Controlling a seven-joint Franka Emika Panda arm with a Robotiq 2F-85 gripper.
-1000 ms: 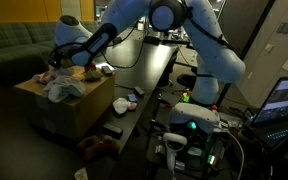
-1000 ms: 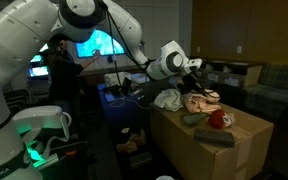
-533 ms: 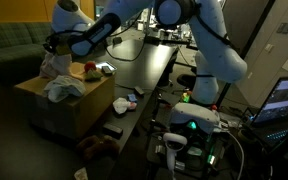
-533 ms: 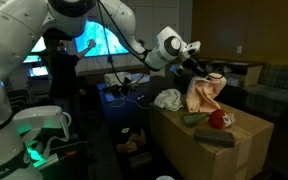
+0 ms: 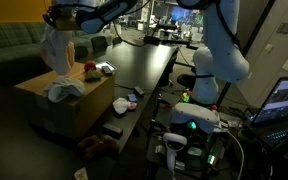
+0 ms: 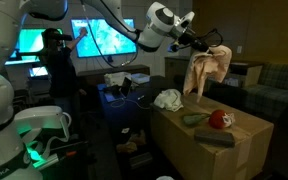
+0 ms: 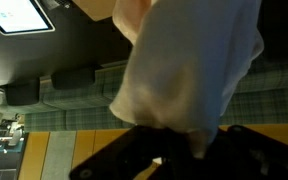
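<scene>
My gripper (image 6: 197,41) is shut on a pale peach cloth (image 6: 207,70) and holds it high above the brown cardboard box (image 6: 246,140). The cloth hangs clear of the box top in both exterior views; it also shows under the gripper (image 5: 56,19) as a hanging bundle (image 5: 57,50). In the wrist view the cloth (image 7: 189,65) fills the middle and hides the gripper (image 7: 176,140) tips. On the box lie a white crumpled cloth (image 6: 168,99), a red round object (image 6: 219,119) and a dark green item (image 6: 192,120).
A dark flat object (image 6: 219,138) lies on the box near its front. A long dark table (image 5: 134,70) runs beside the box. A green sofa (image 5: 9,50) stands behind. The lit robot base (image 5: 189,128) and clutter (image 5: 119,105) stand on a dark raised surface nearby.
My gripper has risen steeply with the peach cloth, lifting it off the box top until it hangs free high above the box.
</scene>
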